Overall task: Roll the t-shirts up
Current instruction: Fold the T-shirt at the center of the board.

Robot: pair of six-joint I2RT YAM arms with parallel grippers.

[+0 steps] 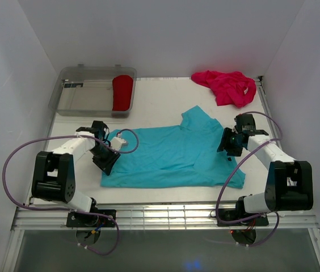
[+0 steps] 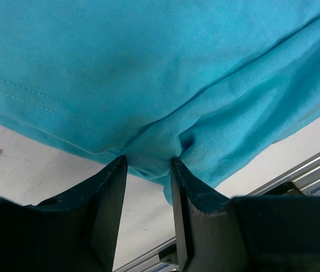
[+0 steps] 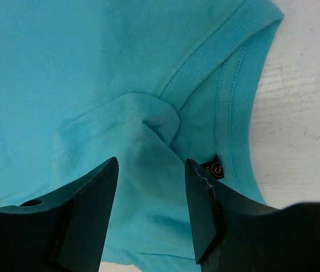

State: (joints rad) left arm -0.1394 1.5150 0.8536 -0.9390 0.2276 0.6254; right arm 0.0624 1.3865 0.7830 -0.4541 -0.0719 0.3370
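Turquoise t-shirt (image 1: 171,156): left gripper (image 2: 147,160) part open over hem, right gripper (image 3: 151,161) straddles collar.

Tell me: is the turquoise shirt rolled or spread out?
Spread out: the turquoise shirt lies flat across the table, with no rolled part showing.

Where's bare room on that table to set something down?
Bare table lies between the clear bin and the pink t-shirt. The middle is crowded: the turquoise t-shirt fills it, left gripper and right gripper at its ends.
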